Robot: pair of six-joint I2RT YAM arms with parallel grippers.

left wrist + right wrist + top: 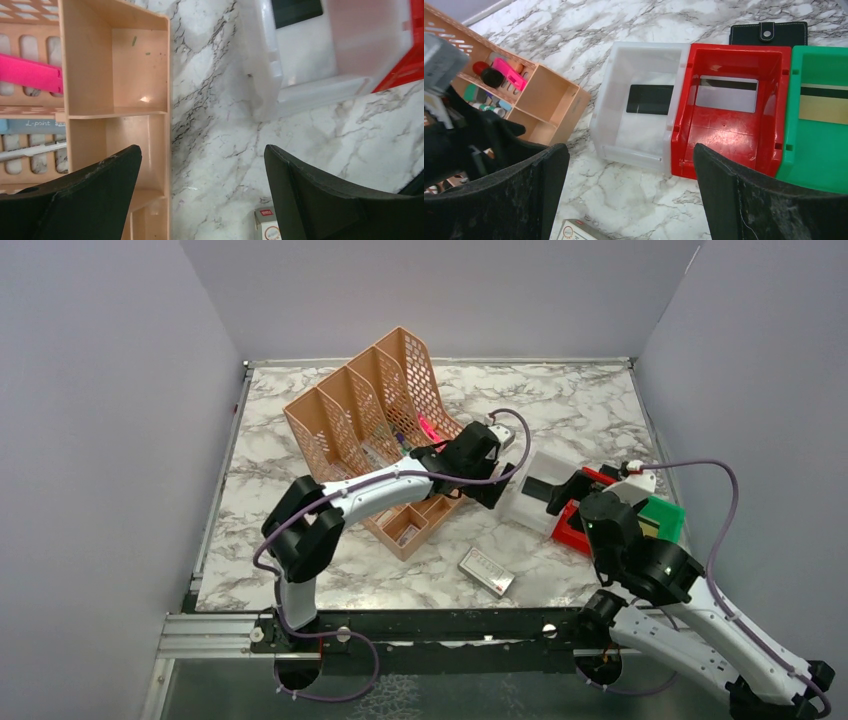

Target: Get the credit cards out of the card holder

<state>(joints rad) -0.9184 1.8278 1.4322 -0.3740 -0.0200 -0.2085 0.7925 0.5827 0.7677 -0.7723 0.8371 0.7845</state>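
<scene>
Your left arm [375, 490] and right arm [695, 632] match: white links between bulky black joints. A lilac cable [737, 495] loops along each. Small green lights [668, 569] glow on the right arm's joints. Your right gripper's [630, 155] black fingers [769, 200] look scuffed and dusty

Bare bench [590, 410] at the back right, wide open. A narrow lane runs between the peach organiser [365, 410] and the white bin [535, 498], with the left arm [385, 483] reaching over it. The white bin, red bin [729, 135] and green bin [819, 150] touch, forming one wall, and the card holder [769, 34] lies just behind. A small whitish case [486, 572] sits out front.
</scene>
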